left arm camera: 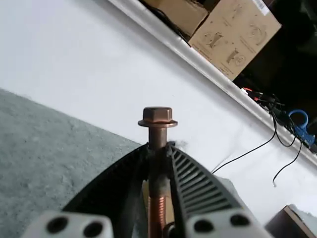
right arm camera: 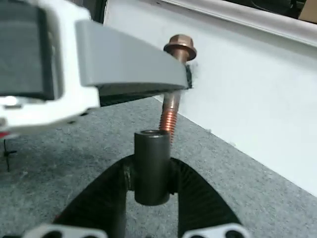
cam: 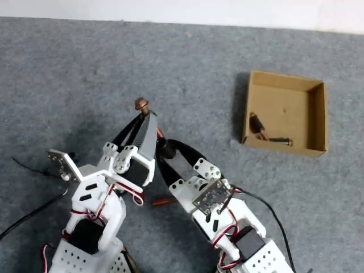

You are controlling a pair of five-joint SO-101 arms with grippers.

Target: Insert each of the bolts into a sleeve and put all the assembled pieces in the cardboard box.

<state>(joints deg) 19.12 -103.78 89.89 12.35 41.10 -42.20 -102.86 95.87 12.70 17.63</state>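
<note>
the left hand (cam: 145, 118) is clamped on a copper bolt (cam: 141, 104). it grips the shank, so the flanged hex head stands clear above the fingertips and the threaded end hangs out below them. in the left wrist view the bolt (left arm camera: 157, 119) runs upright between the two ribbed fingers (left arm camera: 195, 183).

the right hand (cam: 163, 148), just beside the left hand, is closed on a dark sleeve (cam: 161, 145), held upright with its open bore facing up. in the right wrist view the sleeve (right arm camera: 151, 166) sits between the black fingers. the bolt's threaded tip is just beyond its rim, slightly tilted; whether the tip touches the rim i cannot tell.

another bolt (cam: 162, 201) lies on the grey bench (cam: 68, 74) behind both hands, between the two wrists.

the cardboard box (cam: 317, 116) sits well apart from the right hand, on the side away from the left hand. assembled pieces (cam: 259, 126) lie in it along the wall nearest the arms.
</note>
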